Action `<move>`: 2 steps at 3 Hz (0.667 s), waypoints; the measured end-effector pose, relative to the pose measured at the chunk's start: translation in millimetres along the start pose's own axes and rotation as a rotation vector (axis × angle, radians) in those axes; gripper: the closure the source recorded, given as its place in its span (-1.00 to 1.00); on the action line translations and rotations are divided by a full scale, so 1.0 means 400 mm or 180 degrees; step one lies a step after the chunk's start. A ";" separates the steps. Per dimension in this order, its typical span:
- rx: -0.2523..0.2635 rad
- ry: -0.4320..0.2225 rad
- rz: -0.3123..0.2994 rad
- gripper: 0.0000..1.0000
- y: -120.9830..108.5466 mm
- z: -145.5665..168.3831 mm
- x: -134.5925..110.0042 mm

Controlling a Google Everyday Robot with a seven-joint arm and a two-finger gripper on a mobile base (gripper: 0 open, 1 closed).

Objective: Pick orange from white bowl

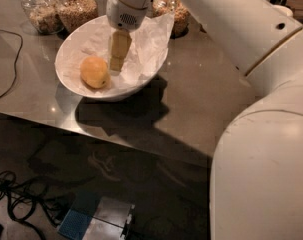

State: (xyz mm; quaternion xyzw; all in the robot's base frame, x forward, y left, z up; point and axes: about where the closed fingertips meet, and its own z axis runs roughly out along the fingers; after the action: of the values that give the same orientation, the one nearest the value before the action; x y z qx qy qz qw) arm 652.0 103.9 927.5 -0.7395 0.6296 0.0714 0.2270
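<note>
The orange [94,72] lies in the left part of the white bowl [66,80], on crumpled white paper [146,44]. The bowl stands on the grey table [201,99], at its back left. My gripper [115,64] hangs down from its white wrist [126,6] into the bowl, just right of the orange and slightly behind it. Its tip is level with the top of the orange, a small gap away. It holds nothing that I can see.
Three glass jars of grains stand behind the bowl [39,9] [77,6] [171,9]. My large white arm [261,149] fills the right side. A black cable [11,74] crosses the table's left end. Cables [11,194] and a box [96,221] lie on the floor.
</note>
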 end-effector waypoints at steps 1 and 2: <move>-0.0045 0.0063 0.0036 -1.00 -0.008 0.060 0.008; -0.0022 0.0089 0.0040 -1.00 -0.030 0.100 0.009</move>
State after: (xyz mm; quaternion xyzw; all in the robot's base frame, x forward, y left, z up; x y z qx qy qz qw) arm 671.3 119.0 893.7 -0.7373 0.6371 0.0647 0.2152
